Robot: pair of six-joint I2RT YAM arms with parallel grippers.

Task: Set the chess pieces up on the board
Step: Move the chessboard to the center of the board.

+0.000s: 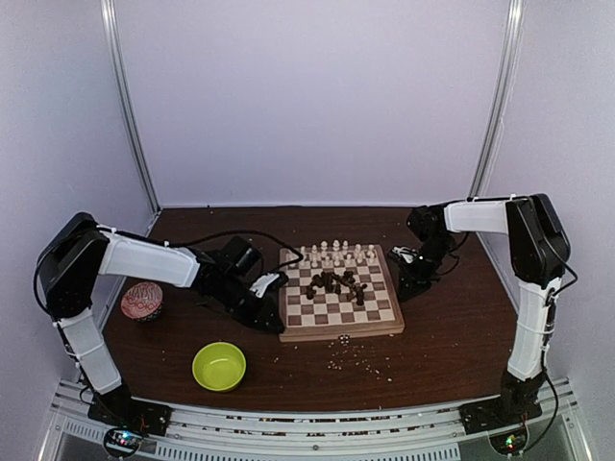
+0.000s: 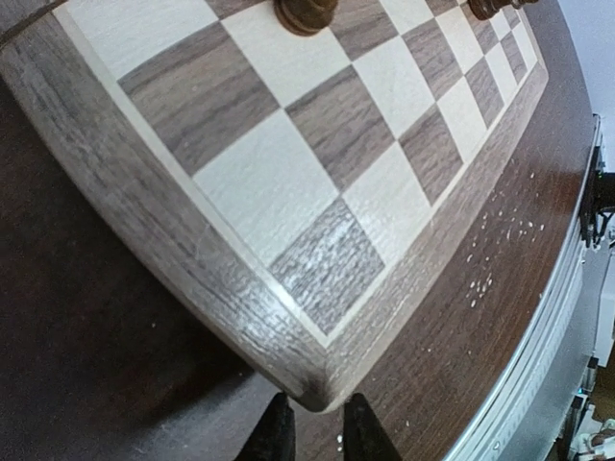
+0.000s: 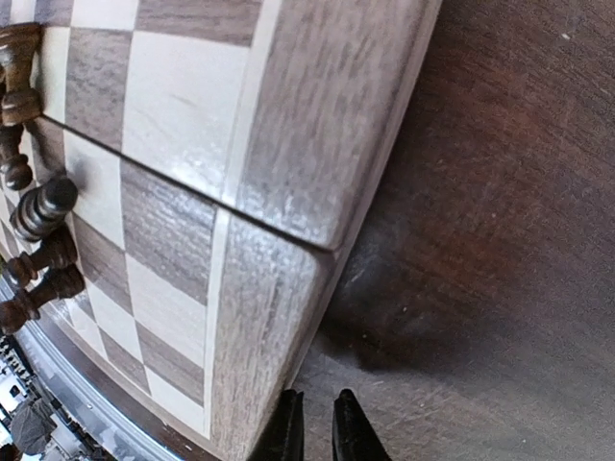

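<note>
Lime-green plastic is met first: a bowl (image 1: 219,366) is set near the front of the table (image 1: 452,331), off the near left corner of the board (image 1: 341,332) and well apart from it. Pale crumbs (image 1: 357,357) are scattered just before the board's near rim. Bare brown tabletop is left open in front of the board and to its right.

At the board's left edge the left gripper (image 1: 272,285) is held low. In its wrist view the fingertips are seen narrowly apart, with nothing between them, just short of a rounded corner of the rim. The squares nearest that corner are left free.

Around the board's middle dark chess pieces (image 1: 334,283) are bunched in a loose cluster. At the right edge the right gripper (image 1: 402,257) is lowered beside the rim, its fingertips drawn almost together on nothing, close to a seam in the board's side.

Along the far rim pale pieces (image 1: 336,254) are stood in a row. A strip of table is left open behind the board.
</note>
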